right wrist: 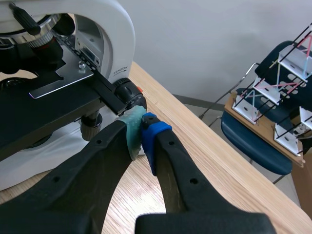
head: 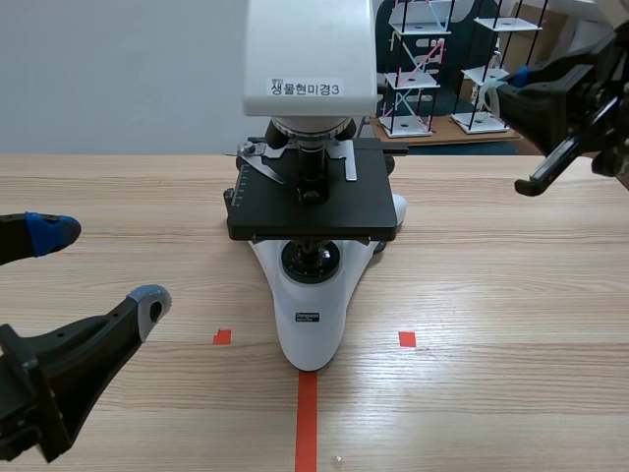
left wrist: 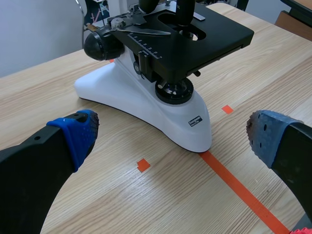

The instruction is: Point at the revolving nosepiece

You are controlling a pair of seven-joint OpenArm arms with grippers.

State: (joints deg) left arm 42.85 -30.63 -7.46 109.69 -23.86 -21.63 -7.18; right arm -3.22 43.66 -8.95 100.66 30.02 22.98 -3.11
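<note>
Revolving nosepiece (head: 311, 128) stands above the table's (head: 511, 295) middle, left of the raised right gripper (right wrist: 142, 122), whose jaws are closed. Left gripper (head: 98, 267), jaws wide, hangs lower.

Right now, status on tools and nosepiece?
Left tool open, low. Right tool shut, raised right of microscope. Revolving nosepiece untouched above stage. No obstruction seen.

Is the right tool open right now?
No, the right tool is shut: its grey-green and blue pads meet with nothing between them, beside the microscope.
</note>
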